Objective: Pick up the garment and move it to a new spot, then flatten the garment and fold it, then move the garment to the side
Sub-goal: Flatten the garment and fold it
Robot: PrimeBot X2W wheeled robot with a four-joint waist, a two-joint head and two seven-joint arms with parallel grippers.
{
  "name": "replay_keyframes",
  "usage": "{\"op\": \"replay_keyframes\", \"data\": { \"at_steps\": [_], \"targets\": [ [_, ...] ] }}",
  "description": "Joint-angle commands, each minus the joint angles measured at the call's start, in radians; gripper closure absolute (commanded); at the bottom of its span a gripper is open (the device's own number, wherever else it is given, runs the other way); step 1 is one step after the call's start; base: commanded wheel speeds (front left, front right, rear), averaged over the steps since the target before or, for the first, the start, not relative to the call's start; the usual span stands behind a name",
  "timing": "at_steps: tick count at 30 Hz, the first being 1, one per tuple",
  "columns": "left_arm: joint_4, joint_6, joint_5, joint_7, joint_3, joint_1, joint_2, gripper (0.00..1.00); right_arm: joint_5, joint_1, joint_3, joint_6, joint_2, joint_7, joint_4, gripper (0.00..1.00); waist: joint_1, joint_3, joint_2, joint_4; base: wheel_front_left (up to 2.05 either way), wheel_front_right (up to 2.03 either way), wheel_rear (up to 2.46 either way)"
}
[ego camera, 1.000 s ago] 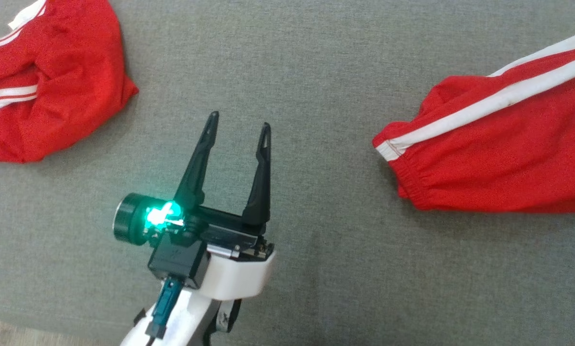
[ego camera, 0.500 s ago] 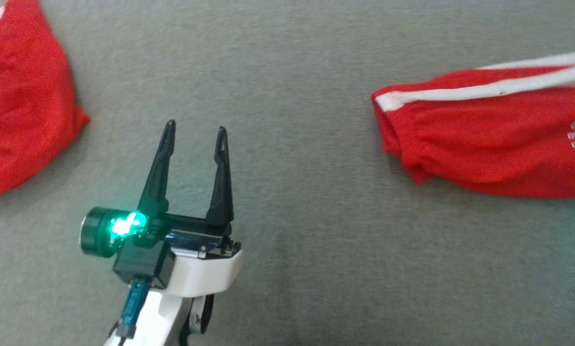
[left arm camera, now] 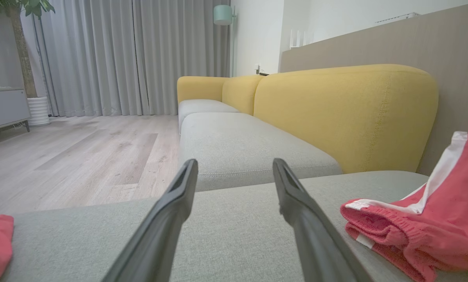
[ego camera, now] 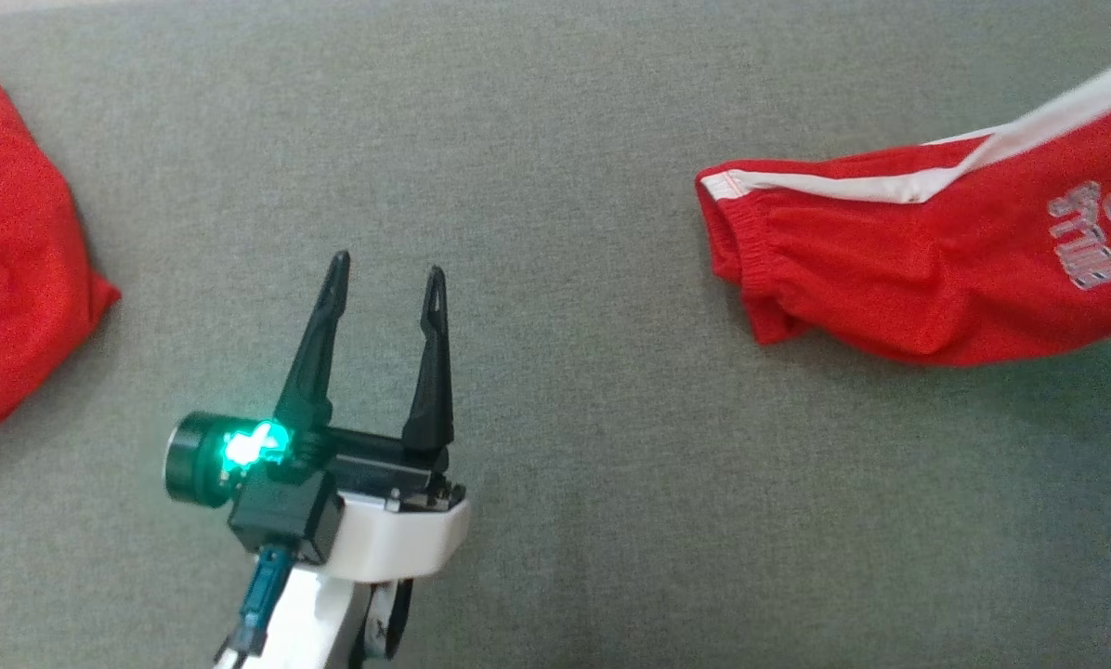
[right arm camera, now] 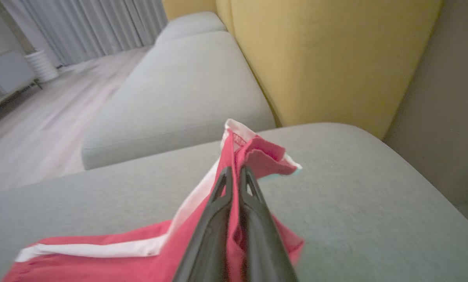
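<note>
Right tool (right arm camera: 235, 172): clenched, and in the right wrist view a raised fold of the red knit garment with white stripes (ego camera: 936, 269) is pinched between its two dark fingers. The white-edged corner is held off the grey woven sofa seat (ego camera: 565, 139), while the rest of the cloth trails down onto it. Left tool (ego camera: 386, 269): released, fingers spread wide, nothing between them, poised over bare seat. The garment is seen on the robot's right side of the seat, well apart from the left tool. Its long axis runs across the head view and rises toward the right edge, with the gathered elastic end pointed back at the left tool. The right arm is therefore judged the nearer, and the carry to a new spot is judged to rest on its pinch alone. The free elastic end is expected to drag or swing if it is lifted by one corner. A second red cloth heap (ego camera: 17, 251) is noted at the left edge, well apart from both. It does not belong to the same garment. A yellow upholstered backrest (left arm camera: 335, 109) borders the far side of the seat. No obstacle is seen between the left tool and the garment.
</note>
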Motion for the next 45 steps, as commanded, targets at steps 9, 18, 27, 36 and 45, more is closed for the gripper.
{"op": "replay_keyframes", "data": {
  "at_steps": [9,18,27,36,45],
  "targets": [
    [-0.013,-0.033,0.010,-0.005,0.036,0.017,-0.030,0.00,-0.054,0.011,0.283,0.007,0.108,0.043,-0.275,1.00,0.0001,-0.027,-0.0001,0.030,0.00,0.00,0.00],
    [-0.008,-0.054,0.014,-0.005,0.051,0.036,-0.057,0.00,-0.066,0.103,0.480,0.007,0.199,-0.045,-0.215,0.00,0.0001,-0.055,-0.0001,0.091,0.00,0.00,0.00],
    [-0.074,-0.030,0.039,-0.005,0.122,0.142,-0.077,0.00,-0.173,0.266,0.345,0.007,0.160,-0.371,-0.234,0.00,0.0001,-0.177,-0.0001,0.107,0.00,0.00,0.00],
    [-0.052,-0.038,0.096,-0.005,0.152,0.381,-0.051,0.00,-0.334,0.504,0.295,0.007,0.180,-0.592,-0.054,0.00,0.0001,-0.350,-0.0001,0.091,0.00,0.00,0.00],
    [-0.025,-0.034,0.127,-0.005,0.183,0.480,-0.046,0.00,-0.382,0.568,0.304,0.007,0.203,-0.596,-0.056,0.00,0.0001,-0.389,-0.0001,0.074,0.00,0.00,0.00]
  ]
}}
